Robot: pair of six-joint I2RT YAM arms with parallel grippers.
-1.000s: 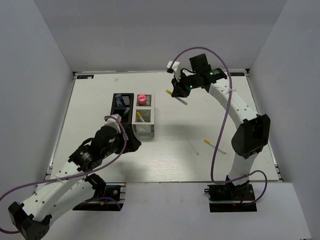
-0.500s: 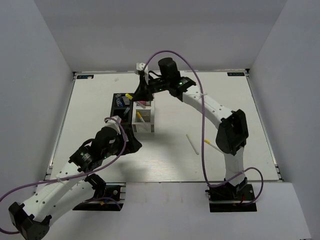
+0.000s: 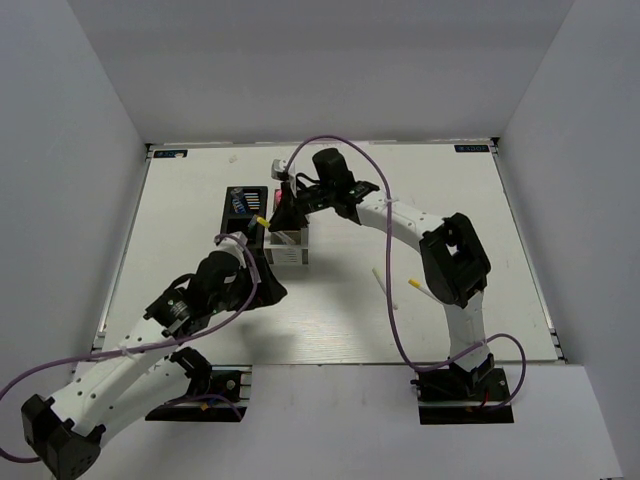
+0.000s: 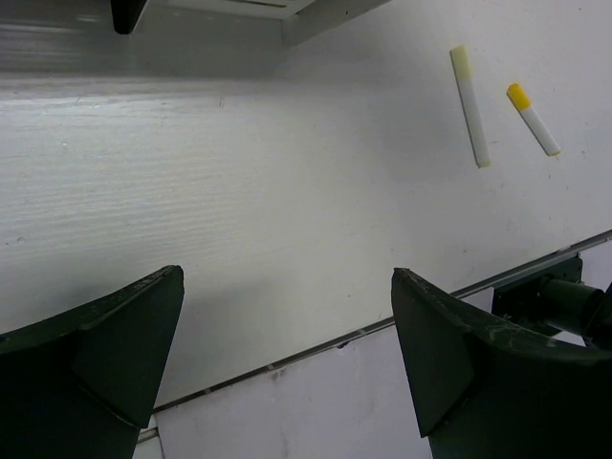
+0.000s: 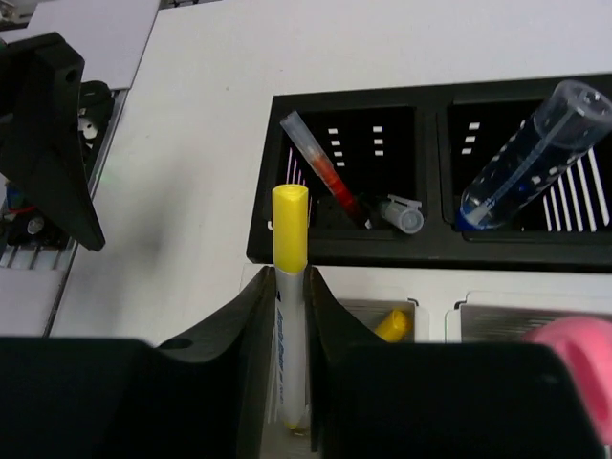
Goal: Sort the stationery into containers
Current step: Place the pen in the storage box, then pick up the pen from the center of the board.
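Two organiser boxes stand joined near the middle of the table [image 3: 180, 230]: one black box [image 5: 354, 253] and one white box [image 5: 430, 287].

The right arm reaches across to them. Its right hand [image 5: 290, 282] hovers over the seam where the two boxes meet, above the white side, and is pinching one white stick with a yellow tip [image 5: 290, 229]. The stick slants between the fingers [image 5: 251, 316] with the yellow end sticking out past them.

Two compartments of the black box show in the right wrist view. One holds a single red pen [image 5: 320, 177], leaning, with a small clear-capped piece [image 5: 402, 215] at its lower end. The other holds one blue-and-white tube [image 5: 521, 158], also leaning.

In the white box one yellow tip [image 5: 392, 325] pokes up from a compartment, and one pink marker [image 5: 574, 349] shows at the edge of the next compartment.

Two more yellow-tipped sticks lie loose on the table, well apart from the boxes on the right-hand side. They are about the same length. They lie near each other but not touching.

The left hand [image 4: 287, 277] hangs low over bare table just in front of the boxes, its two fingers spread wide and holding nothing
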